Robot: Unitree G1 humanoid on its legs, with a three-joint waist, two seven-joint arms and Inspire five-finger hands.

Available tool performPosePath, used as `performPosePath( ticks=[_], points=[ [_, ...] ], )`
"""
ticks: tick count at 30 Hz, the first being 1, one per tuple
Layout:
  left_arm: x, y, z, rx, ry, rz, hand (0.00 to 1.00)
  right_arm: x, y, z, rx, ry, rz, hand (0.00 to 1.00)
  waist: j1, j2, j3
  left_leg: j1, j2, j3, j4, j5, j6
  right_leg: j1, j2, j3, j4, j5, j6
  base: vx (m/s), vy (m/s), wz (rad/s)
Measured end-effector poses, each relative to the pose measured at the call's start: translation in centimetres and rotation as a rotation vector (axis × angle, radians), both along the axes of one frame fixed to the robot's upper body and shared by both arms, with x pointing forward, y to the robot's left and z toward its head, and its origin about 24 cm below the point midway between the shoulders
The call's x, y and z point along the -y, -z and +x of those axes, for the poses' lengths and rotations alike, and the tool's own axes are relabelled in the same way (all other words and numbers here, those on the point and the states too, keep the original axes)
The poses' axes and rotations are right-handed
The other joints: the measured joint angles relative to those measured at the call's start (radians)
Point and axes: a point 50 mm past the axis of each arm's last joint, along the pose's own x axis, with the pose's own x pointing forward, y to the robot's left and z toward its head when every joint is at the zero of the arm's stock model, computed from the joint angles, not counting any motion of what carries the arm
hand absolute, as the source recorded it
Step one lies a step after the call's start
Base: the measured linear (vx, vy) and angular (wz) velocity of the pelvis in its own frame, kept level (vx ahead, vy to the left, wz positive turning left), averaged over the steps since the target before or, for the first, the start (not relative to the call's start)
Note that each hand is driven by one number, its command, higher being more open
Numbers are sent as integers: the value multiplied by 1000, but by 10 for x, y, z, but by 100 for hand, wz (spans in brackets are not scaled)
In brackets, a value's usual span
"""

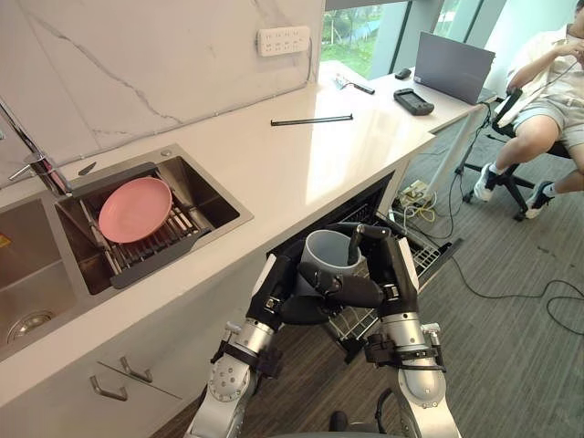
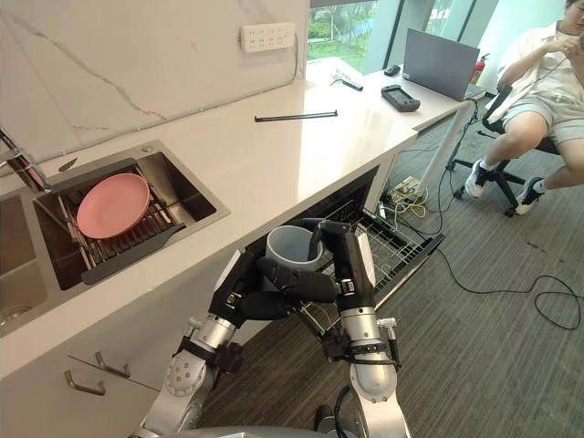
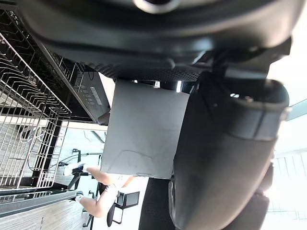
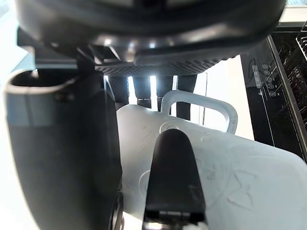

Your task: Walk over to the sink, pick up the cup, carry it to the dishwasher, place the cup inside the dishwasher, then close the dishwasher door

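Low at the centre of the head views, both hands meet round the grey cup [image 1: 327, 248]. The left hand [image 1: 278, 297] cradles its side from the lower left, fingers spread open. The right hand [image 1: 397, 272] clasps it from the right, fingers hooked over the rim. The right wrist view shows a dark finger or thumb pressed on the pale cup wall, just beside the loop handle [image 4: 201, 99]. So the cup is out of the sink and in the right hand's grip, mouth up and roughly level.

Just behind the hands and to their right lies the dishwasher's pulled-out wire rack [image 2: 394, 245], under the edge of the white countertop [image 1: 274, 173].

The step in hand looks like the placing. To do it well, carry the cup rightward over bare wire, clear of the counter lip. Lower it until it seats between the tines, then loosen the right hand gently so it cannot tip. The rack probably needs pushing in before the door will shut.

Further up at the left, a pink plate [image 1: 135, 208] rests on a drainer in the sink [image 1: 196, 182]. At the upper right, a seated person [image 1: 547, 100] is beside a laptop [image 1: 453, 66], well apart from the work.
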Motion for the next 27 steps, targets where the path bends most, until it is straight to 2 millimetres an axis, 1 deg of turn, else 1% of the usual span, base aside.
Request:
performPosePath(
  ticks=[5,8,10,11,12,13,15,17,19,21,24,27],
  points=[
    [3,-1,0,3,-20,0,100,0,-1,0,6,51,-5,0,0,1,1,0,0,2,0,0,0,-1,1,2,0,0,0,0,0,0],
    [7,-2,1,11,-39,-1,100,1,-1,0,7,109,21,0,-1,6,2,0,0,5,-1,0,0,-3,2,6,0,1,1,-11,2,-2],
    [7,-2,0,5,-67,-9,100,4,-1,0,9,180,51,0,-1,9,2,1,0,7,-2,0,0,-3,3,8,0,1,1,0,0,0],
    [1,0,0,-14,-140,-25,100,14,-2,0,13,273,76,0,-1,10,2,1,0,8,-2,0,0,-4,3,8,0,1,1,0,0,0],
    [-10,2,2,-34,-238,-52,100,27,-3,-1,19,379,97,0,-1,11,2,2,0,9,-2,0,0,-4,4,9,0,1,1,0,0,0],
    [-16,2,2,-43,-290,-63,100,34,-3,-2,22,431,102,0,-1,11,2,2,0,9,-2,0,0,-4,4,10,0,1,1,0,0,0],
    [-42,5,4,-60,-470,-72,100,57,-1,-7,24,582,122,0,-3,12,2,2,1,11,-3,0,0,-4,4,12,-2,2,0,0,0,0],
    [-54,6,2,-68,-547,-69,100,65,-2,-11,25,625,137,0,-4,16,0,2,1,14,-3,0,0,-4,4,14,-7,5,0,-17,8,-4],
    [-55,7,1,-77,-551,-79,100,64,-3,-12,31,616,139,0,-2,20,-3,1,0,15,-3,0,0,-2,1,15,-17,12,0,-19,16,-4],
    [-49,8,1,-84,-516,-98,100,58,-6,-10,41,560,144,0,-2,20,-3,0,0,18,-2,0,0,0,1,17,-25,18,0,-36,8,-3],
    [-39,8,0,-89,-394,-126,100,48,-7,-7,42,447,115,0,-1,20,-5,-4,-1,18,0,0,0,4,1,17,-37,26,0,-24,1,0],
    [-32,8,-1,-91,-293,-149,100,44,-8,-6,42,381,86,0,0,20,-5,-12,-1,18,3,0,0,5,1,16,-52,36,0,0,0,0]
  ],
)
